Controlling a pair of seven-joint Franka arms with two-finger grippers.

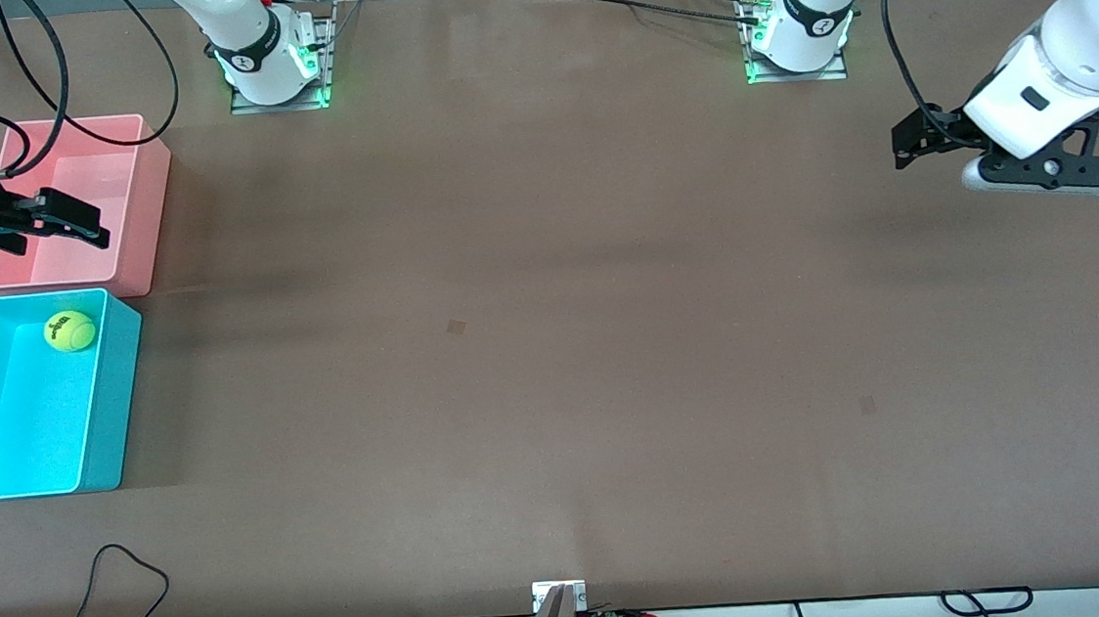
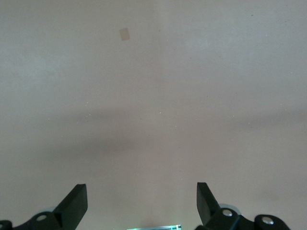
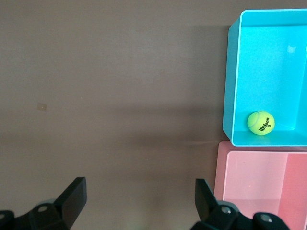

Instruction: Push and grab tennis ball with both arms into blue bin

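Note:
The tennis ball point(image 1: 70, 331) lies inside the blue bin point(image 1: 115, 401), in the corner nearest the pink bin. It also shows in the right wrist view point(image 3: 260, 122), resting on the floor of the blue bin point(image 3: 230, 81). My right gripper point(image 1: 52, 222) hangs open and empty over the pink bin; in its own view the gripper point(image 3: 139, 191) has its jaws wide apart over bare table. My left gripper point(image 1: 902, 148) is open and empty in the air over the left arm's end of the table; its own view shows the gripper point(image 2: 141, 196) with only table below.
The pink bin point(image 1: 145, 213) stands right beside the blue bin, farther from the front camera, and shows in the right wrist view point(image 3: 249, 182). A small tan mark point(image 1: 456, 328) lies mid-table. A loose black cable point(image 1: 120, 578) loops onto the table's near edge.

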